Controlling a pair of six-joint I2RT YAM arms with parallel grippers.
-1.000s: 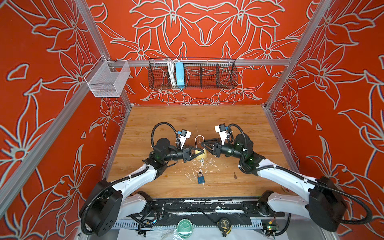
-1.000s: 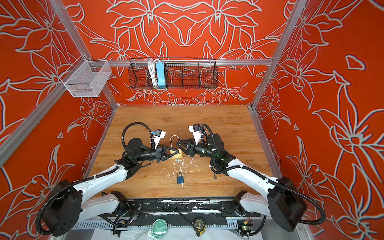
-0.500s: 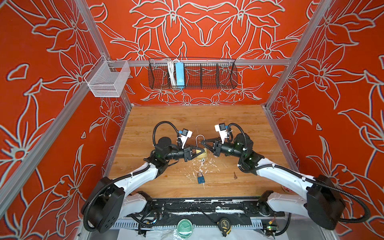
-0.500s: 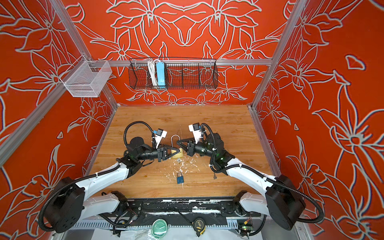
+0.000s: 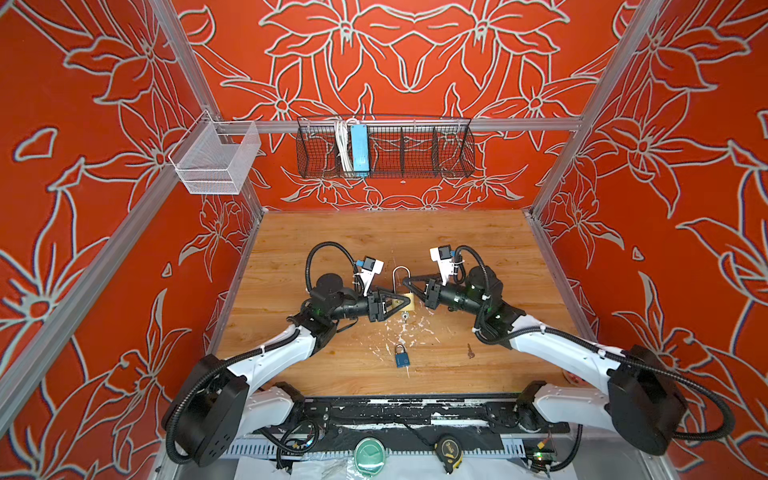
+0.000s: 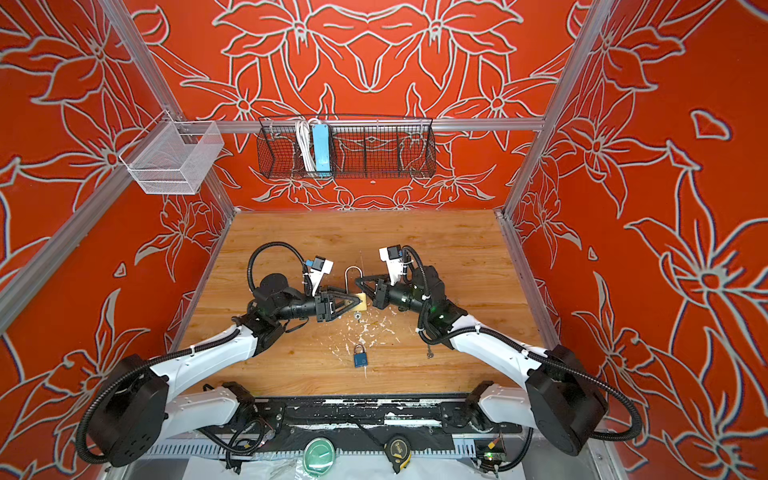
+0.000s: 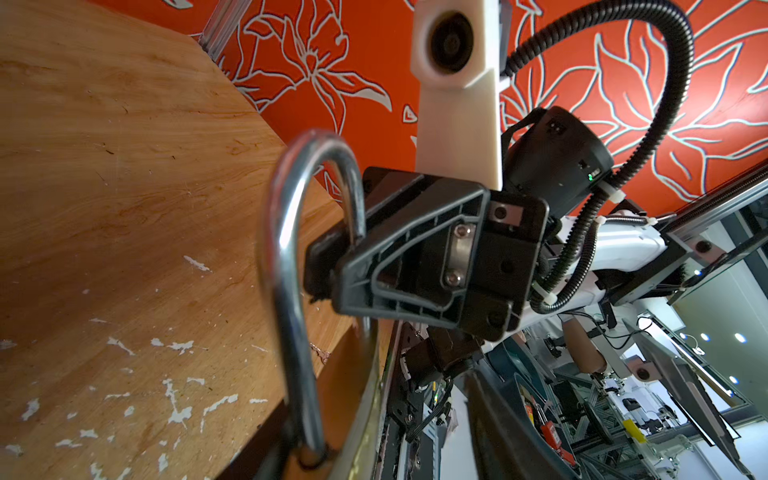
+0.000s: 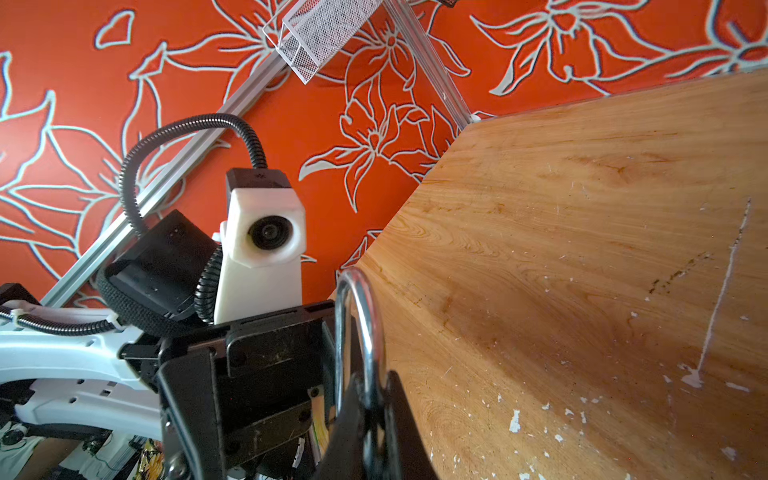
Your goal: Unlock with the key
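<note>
Since a second ago, our right gripper (image 5: 405, 283) has pinched shut on the shackle (image 7: 284, 249) of the brass padlock (image 5: 409, 302), at the middle of the table (image 5: 478, 241). Our left gripper (image 5: 394, 305) flanks the lock body (whether it grips, we cannot tell). A key (image 5: 404, 318) seems seated underneath. We judge turning it comes next, with the lock steadied. Open wood lies all round; a blue padlock (image 5: 401, 357) sits nearer us.
</note>
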